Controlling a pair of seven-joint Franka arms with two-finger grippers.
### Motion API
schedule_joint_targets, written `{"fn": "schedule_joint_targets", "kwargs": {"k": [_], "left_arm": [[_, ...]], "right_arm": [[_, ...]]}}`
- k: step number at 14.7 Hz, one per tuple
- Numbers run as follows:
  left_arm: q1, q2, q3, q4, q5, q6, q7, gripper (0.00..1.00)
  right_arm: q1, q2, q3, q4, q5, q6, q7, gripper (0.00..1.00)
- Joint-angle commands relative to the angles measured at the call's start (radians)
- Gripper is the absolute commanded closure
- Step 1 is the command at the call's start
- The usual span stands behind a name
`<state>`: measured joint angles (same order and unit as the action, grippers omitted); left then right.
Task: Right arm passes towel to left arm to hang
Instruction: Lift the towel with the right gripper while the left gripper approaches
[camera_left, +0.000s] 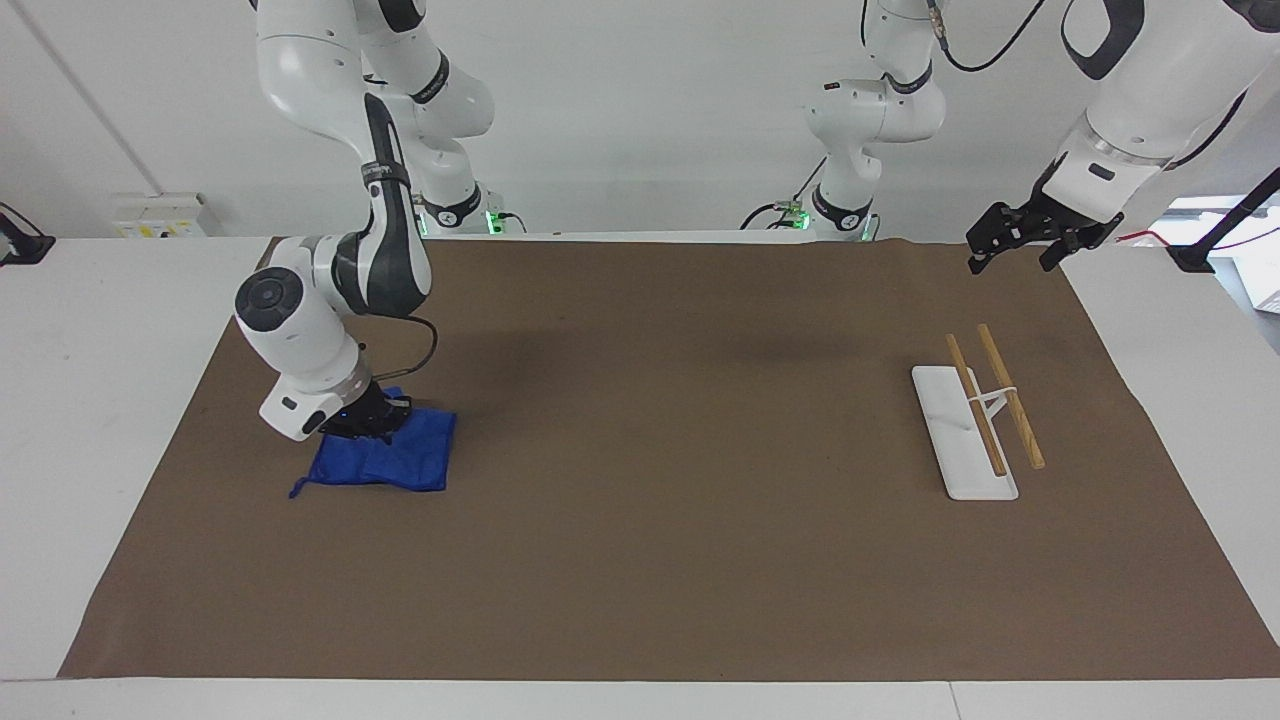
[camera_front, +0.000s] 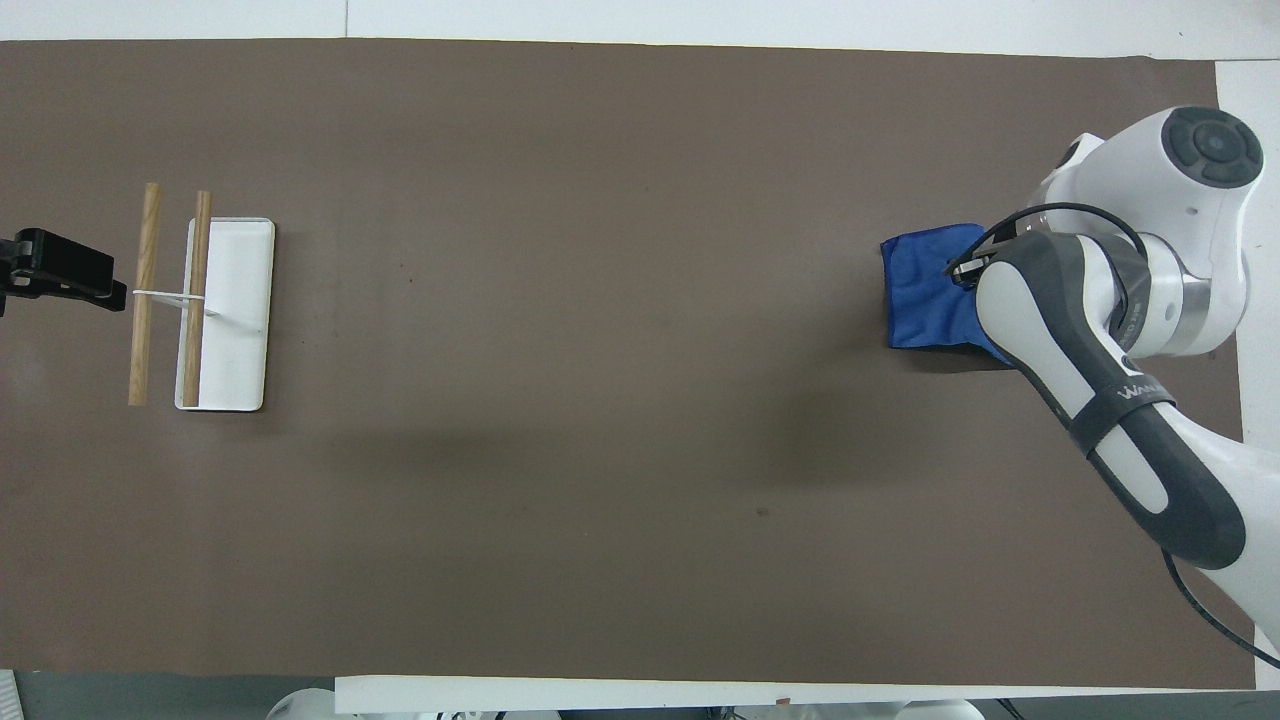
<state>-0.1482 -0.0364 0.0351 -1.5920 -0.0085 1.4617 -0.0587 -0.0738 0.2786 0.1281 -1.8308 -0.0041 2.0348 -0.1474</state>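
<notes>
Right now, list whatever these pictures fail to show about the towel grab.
- Right gripper: overhead view, hidden under its own wrist; whether its fingers pinch the towel is unclear.
- Towel's edge toward the right arm's end: overhead, covered by the arm.
- Left gripper: overhead, cut off by the picture's edge.

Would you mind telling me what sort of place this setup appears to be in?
Most likely a robotics lab: two white arms are mounted at a white table covered by a brown mat, with only staged props, a blue towel and a small rack, before bare white walls.
</notes>
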Motion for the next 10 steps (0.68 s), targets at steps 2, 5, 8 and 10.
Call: {"fn": "schedule_joint_targets", "kwargs": {"k": [2,5,8,10], "left_arm": [[0.015,-0.020,-0.009,-0.020,0.018,0.009,-0.099,0.00],[-0.005,-0.023,-0.023,-0.049,-0.010,0.090,-0.291,0.00],[-0.111,-0.049,-0.024,-0.165,-0.034,0.259,-0.606,0.00],[-0.200,-0.043,-0.024,-0.236,-0.034,0.410,-0.801,0.00]], "right_arm": [[0.011,-0.001,0.097,0.128,0.145,-0.131,0.207,1.00],[0.025,-0.001,0.150,0.136,0.339,-0.133,0.366,1.00],[0.080,-0.001,0.150,0.134,0.524,-0.122,0.616,0.99],[0.129,-0.004,0.150,0.124,0.643,-0.061,0.779,0.99]]}}
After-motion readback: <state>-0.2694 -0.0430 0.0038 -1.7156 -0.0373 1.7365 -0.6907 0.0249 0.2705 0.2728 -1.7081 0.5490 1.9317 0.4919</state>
